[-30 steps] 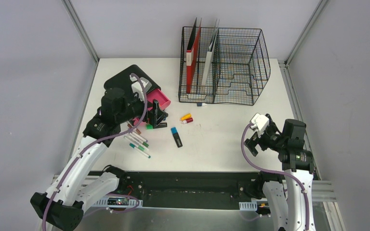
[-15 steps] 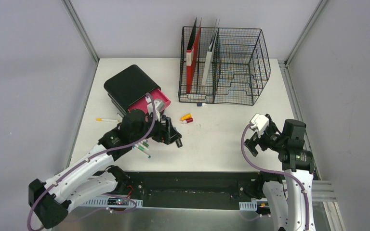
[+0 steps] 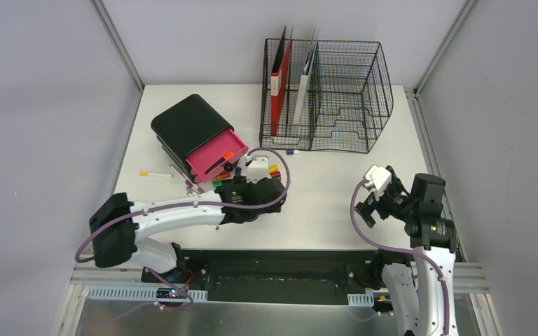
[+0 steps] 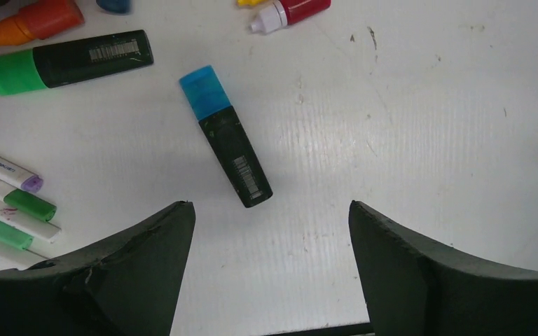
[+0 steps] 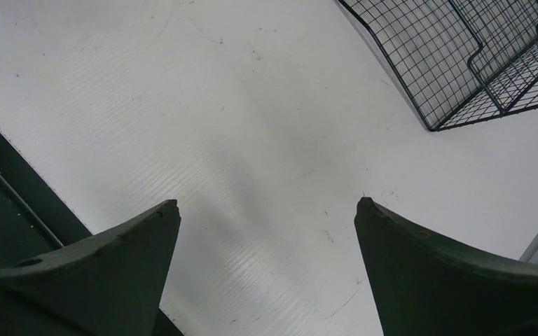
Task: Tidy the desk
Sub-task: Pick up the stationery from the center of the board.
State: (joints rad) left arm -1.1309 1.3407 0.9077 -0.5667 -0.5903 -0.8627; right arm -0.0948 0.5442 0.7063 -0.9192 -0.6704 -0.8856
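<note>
The white desk (image 3: 336, 189) carries scattered markers. My left gripper (image 4: 271, 210) is open and empty, hovering low over the desk near its front edge. A black highlighter with a blue cap (image 4: 225, 136) lies just ahead of the fingertips, not touched. In the top view the left gripper (image 3: 256, 205) sits under its own wrist and hides that highlighter. A green-capped highlighter (image 4: 63, 61), an orange marker (image 4: 38, 17) and a small red bottle (image 4: 291, 10) lie further back. My right gripper (image 5: 266, 203) is open and empty over bare desk at the right (image 3: 371, 203).
A black drawer box (image 3: 185, 122) with its pink drawer (image 3: 214, 155) pulled open stands at the back left. A black wire-mesh rack (image 3: 336, 98) with a red folder (image 3: 280, 80) stands at the back. Thin pens (image 4: 7, 203) lie left; a yellow pen (image 3: 155, 173) lies apart.
My left arm has swung away from the pink drawer, forward and to the right, and now hovers over the blue-capped highlighter. The right arm has not moved.
</note>
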